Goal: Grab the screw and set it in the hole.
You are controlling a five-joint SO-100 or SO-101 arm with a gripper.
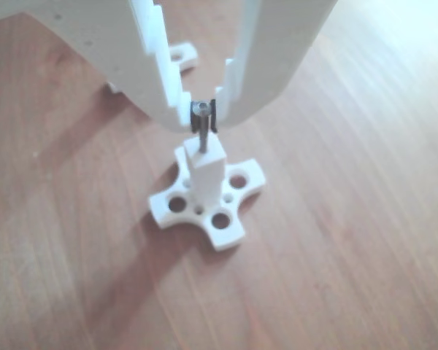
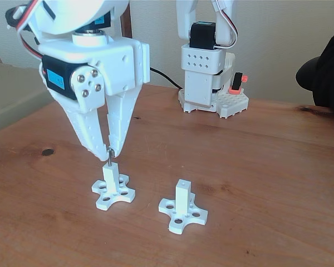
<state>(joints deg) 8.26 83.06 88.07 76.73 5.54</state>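
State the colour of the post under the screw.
White; the post beneath the screw shows best in the other view.

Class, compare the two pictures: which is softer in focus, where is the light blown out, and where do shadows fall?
Other view: soft overall, the end effector near the lens is blurred, glare whitens the table's top right corner, and shadows stretch toward lower left. Fixed view: sharper, evenly lit, with only faint shadows beside the two white posts.
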